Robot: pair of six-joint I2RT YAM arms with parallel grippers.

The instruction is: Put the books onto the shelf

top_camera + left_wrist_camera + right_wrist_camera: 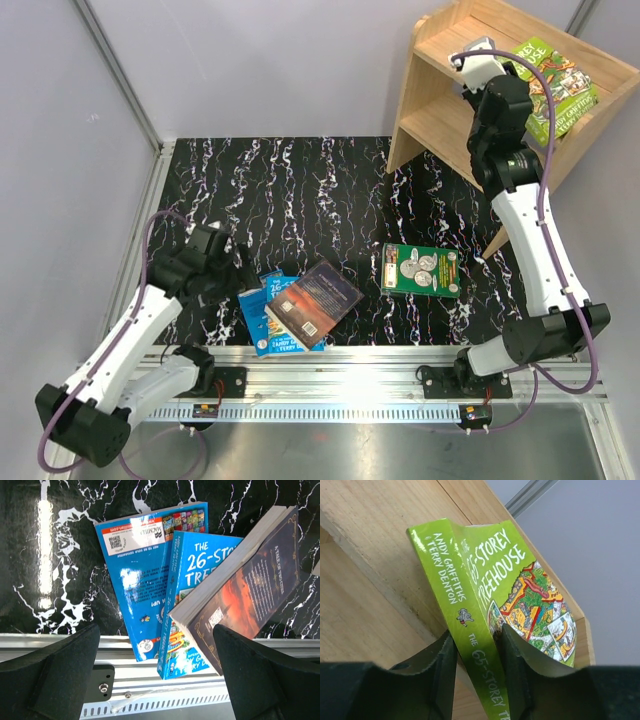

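Top view: my right gripper (478,62) is at the shelf (440,115), upper right, with the green book (556,85) against the wood, probably so it won't flop. The coin book (420,270) and the pile (300,310) lie lower down on the table (300,190), with open room around them.

Left wrist: my left gripper (157,630) hangs wide apart over the pile, whose bottom edges reach over the rail (60,642).

Right wrist: the fingers (435,670) flank the green book's spine. I can't tell if they're pinching it.

Worktop (300,190) black, white marbled veining. Shelf (430,110) pale natural wood. Lime book (485,580): white lettering, multicoloured cartoon cover. Green book (421,270): dark green, silver coins. Two blue books (145,590), white titles. Brown book (250,590): dark brown-red, orange glow, cream page edges. Fingers (427,675) black.
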